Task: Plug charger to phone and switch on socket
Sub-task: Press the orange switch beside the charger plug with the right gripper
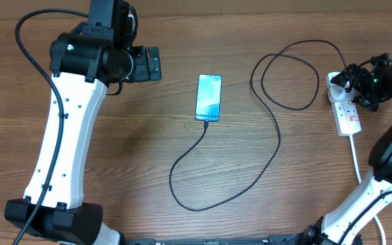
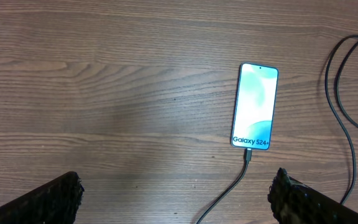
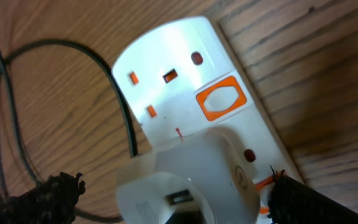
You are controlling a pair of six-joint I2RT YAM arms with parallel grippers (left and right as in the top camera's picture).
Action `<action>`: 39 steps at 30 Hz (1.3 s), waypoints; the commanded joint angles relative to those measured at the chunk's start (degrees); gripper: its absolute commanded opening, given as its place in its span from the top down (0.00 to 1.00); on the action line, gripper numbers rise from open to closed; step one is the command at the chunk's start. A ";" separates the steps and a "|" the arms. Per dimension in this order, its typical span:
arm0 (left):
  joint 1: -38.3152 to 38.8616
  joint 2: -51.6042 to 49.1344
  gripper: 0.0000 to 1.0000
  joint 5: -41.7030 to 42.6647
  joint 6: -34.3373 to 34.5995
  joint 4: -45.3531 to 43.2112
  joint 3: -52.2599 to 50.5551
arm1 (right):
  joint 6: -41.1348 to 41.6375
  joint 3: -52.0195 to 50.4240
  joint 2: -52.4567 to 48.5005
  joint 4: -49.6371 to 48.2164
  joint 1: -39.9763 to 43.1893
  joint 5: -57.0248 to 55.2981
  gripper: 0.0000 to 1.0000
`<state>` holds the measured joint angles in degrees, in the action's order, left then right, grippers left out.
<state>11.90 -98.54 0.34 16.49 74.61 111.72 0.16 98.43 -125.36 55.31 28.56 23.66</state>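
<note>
phone (image 1: 208, 97): we're seeing it lying flat near the middle of the counter (image 1: 148, 156), screen up and glowing

charger (image 2: 248, 157): its black tip is sitting in the phone's bottom edge. The rest is looping down toward the robot's side, swinging right and curling up to the socket

socket (image 1: 346, 112): lying at the right side of the counter, well apart from the phone, and carrying a white plug block (image 3: 185, 180)

orange rocker (image 3: 221, 99): showing just beside that block, but we're not managing to tell on from off

right fingers (image 3: 45, 199): hanging wide open over the socket's plug end and gripping nothing

left fingers (image 2: 48, 200): spreading wide open too, hovering left of the phone, holding nothing
</note>
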 commanded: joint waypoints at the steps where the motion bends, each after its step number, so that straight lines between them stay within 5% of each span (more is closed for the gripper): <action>1: 0.26 -0.46 0.00 -0.79 -0.66 -0.02 -0.02 | -0.20 -0.61 -2.51 0.50 -1.40 1.42 0.00; 39: 0.28 -0.46 0.00 -0.76 -0.66 -0.02 -0.02 | -0.44 -4.44 -3.65 3.10 -3.21 8.15 0.00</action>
<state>11.90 -98.54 0.34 16.49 74.61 111.72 -0.93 97.86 -125.14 56.71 27.73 25.39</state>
